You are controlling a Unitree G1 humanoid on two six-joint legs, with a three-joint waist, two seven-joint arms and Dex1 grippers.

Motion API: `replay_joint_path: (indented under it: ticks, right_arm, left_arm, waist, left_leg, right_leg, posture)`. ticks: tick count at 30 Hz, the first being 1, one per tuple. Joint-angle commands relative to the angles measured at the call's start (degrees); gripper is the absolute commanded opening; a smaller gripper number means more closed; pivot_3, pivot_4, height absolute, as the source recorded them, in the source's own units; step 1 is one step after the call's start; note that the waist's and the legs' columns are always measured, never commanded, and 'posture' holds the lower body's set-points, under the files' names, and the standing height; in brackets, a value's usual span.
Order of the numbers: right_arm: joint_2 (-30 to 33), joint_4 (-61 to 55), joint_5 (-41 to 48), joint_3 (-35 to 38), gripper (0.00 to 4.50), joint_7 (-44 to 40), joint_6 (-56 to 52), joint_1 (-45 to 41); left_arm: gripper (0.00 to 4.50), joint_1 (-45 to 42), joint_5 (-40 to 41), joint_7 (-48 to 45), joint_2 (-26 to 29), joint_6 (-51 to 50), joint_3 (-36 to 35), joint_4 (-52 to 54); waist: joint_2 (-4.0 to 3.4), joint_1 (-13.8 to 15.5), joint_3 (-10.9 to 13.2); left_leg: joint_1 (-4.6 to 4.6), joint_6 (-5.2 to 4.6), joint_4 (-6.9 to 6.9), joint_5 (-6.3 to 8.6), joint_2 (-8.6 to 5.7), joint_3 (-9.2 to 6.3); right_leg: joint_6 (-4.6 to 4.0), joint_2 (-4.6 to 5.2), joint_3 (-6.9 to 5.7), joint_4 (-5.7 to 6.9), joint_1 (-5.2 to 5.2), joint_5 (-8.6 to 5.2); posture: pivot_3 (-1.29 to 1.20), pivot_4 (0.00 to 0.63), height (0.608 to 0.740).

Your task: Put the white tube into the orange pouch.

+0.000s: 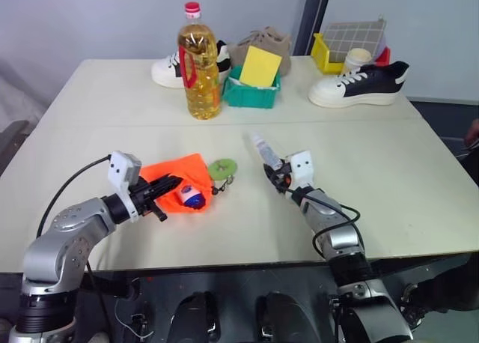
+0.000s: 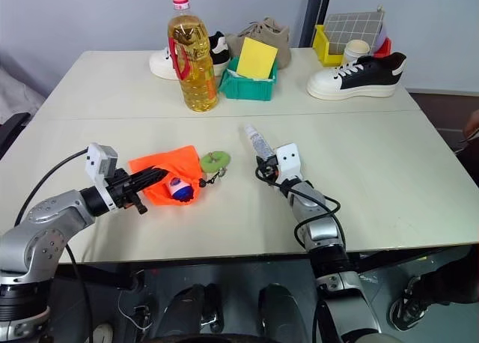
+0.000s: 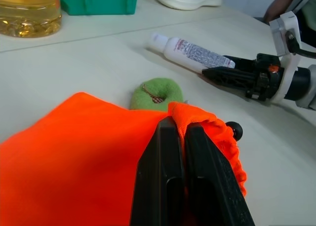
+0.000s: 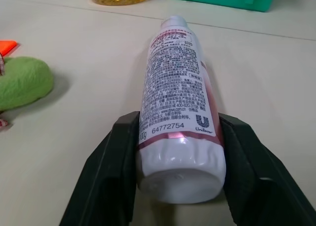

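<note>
Left eye view: the white tube (image 1: 266, 149) lies on the pale surface (image 1: 389, 178), its capped end pointing away from the robot, well to the right of the orange pouch (image 1: 182, 180). The right pincer (image 1: 275, 172) sits at the tube's near end, a finger on each side. The left pincer (image 1: 166, 186) grips the pouch at its gathered rim. A green ring-shaped disc (image 1: 222, 168) rests just beside the pouch on its right. At the far side stand a yellow oil bottle (image 1: 199, 64), a green bin (image 1: 252, 90) and a black-and-white shoe (image 1: 361, 85).

Left wrist view: the left pincer's two black fingers (image 3: 163, 181) are pressed together on a fold of the orange fabric at the pouch's gathered rim. Beyond it lie the disc and the tube with the other pincer at its base.

Right wrist view: the tube's base sits between the right pincer's fingers (image 4: 111, 176), both touching its sides, so it is pinching the tube, which rests on the surface
</note>
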State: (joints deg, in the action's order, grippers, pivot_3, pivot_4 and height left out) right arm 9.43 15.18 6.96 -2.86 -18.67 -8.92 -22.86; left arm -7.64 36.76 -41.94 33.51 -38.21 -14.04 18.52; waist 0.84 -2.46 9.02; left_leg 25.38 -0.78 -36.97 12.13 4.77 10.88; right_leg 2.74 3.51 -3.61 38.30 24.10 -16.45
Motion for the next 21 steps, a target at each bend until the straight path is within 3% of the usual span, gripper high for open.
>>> replay_joint_path:
  ticks: [1, 13, 21]
  right_arm:
    - [1.1, -6.7, 0.5, 0.1, 2.13, -2.0, 1.5, 1.1]
    - [16.4, -42.5, 20.9, -2.6, 2.13, -24.1, -17.2, 17.5]
    - [16.3, -45.7, 22.5, -8.7, 2.13, -25.0, -22.4, 16.3]
  left_arm:
    - [0.0, -0.4, 0.5, 0.1, -0.1, 1.4, 0.0, 1.8]
    - [0.0, -1.3, 0.9, -0.8, 0.5, 1.3, 1.1, 1.3]
    - [0.0, -2.4, 1.1, -1.3, 0.7, 0.5, 2.0, 1.6]
  waist:
    - [0.0, 0.0, 0.0]
    - [-0.01, 0.0, 0.0]
    - [0.01, 0.3, 0.0]
  left_leg:
    - [0.0, 0.0, 0.0, 0.0, 0.0, 0.0]
    - [-0.01, -0.13, 0.07, 0.23, 0.0, -0.06]
    - [0.02, -0.26, -0.01, 0.31, 0.0, -0.1]
  right_leg:
    - [0.0, 0.0, 0.0, 0.0, 0.0, 0.0]
    - [-0.02, 0.04, 0.01, -0.02, 0.01, -0.04]
    - [-0.23, 0.06, 0.0, -0.07, 0.01, -0.14]
  posture:
    - [0.0, 0.15, 0.74]
    - [0.0, 0.15, 0.74]
    - [0.0, 0.15, 0.74]
